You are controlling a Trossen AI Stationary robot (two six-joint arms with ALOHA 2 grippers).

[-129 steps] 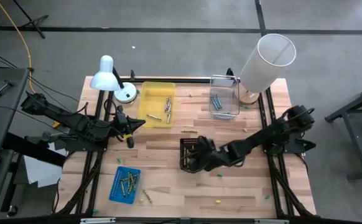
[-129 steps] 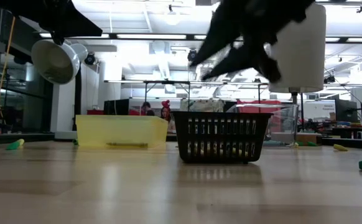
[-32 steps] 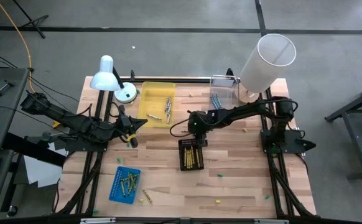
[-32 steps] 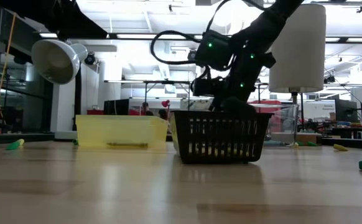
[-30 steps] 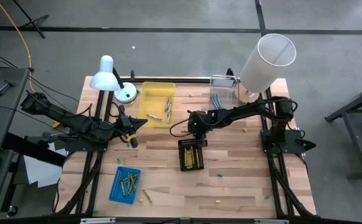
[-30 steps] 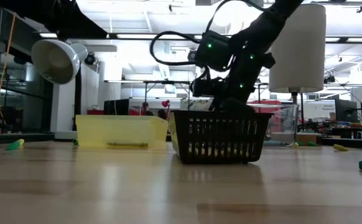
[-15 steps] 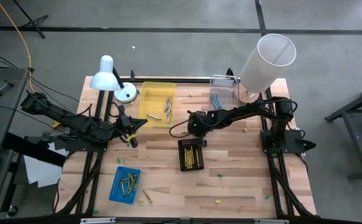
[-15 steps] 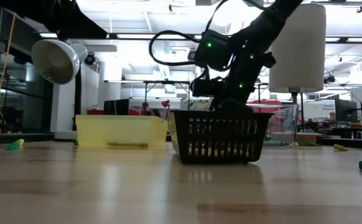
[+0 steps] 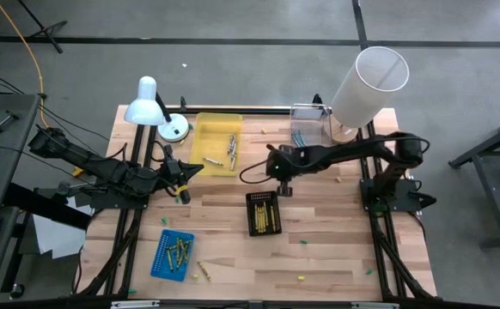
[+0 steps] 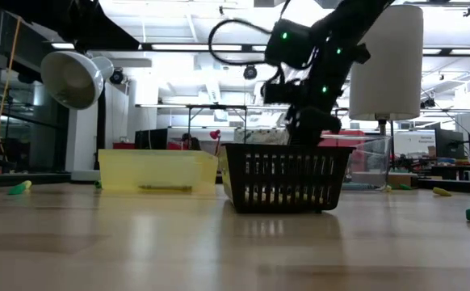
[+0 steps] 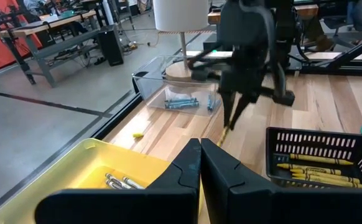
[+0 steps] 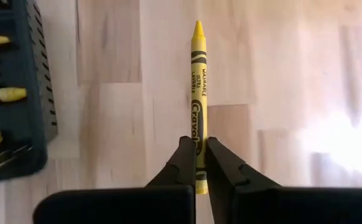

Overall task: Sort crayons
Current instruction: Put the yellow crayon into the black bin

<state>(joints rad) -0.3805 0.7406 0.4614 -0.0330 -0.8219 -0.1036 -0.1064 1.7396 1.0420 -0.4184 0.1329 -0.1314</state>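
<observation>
My right gripper (image 12: 197, 146) is shut on a yellow crayon (image 12: 198, 81) just beyond the far side of the black basket (image 9: 265, 213), which holds several yellow crayons (image 11: 311, 171). In the left wrist view the right gripper (image 11: 234, 115) points steeply down, with the held crayon (image 11: 226, 127) sticking out below it. Greyish crayons (image 9: 230, 148) lie in the yellow tray (image 9: 207, 129). My left gripper (image 11: 199, 149) is shut on nothing and waits beside the yellow tray. My right gripper pinches the yellow crayon's blunt back half (image 12: 198, 138) between its two fingers. The fingers come from above, slanting down, and lie along the crayon. The pointed end (image 12: 198, 28) sticks out past the fingertips toward the wood; whether it is clear of the table I cannot tell.
A clear box (image 9: 309, 137) with bluish crayons stands at the back right, beside a tall white tube (image 9: 366, 86). A white desk lamp (image 9: 151, 107) stands at the back left. A blue tray (image 9: 173, 253) with crayons lies near the front left; loose crayons and specks dot the table.
My right gripper has come down close to the table beside the basket's far rim and has shifted slightly toward the table's right edge.
</observation>
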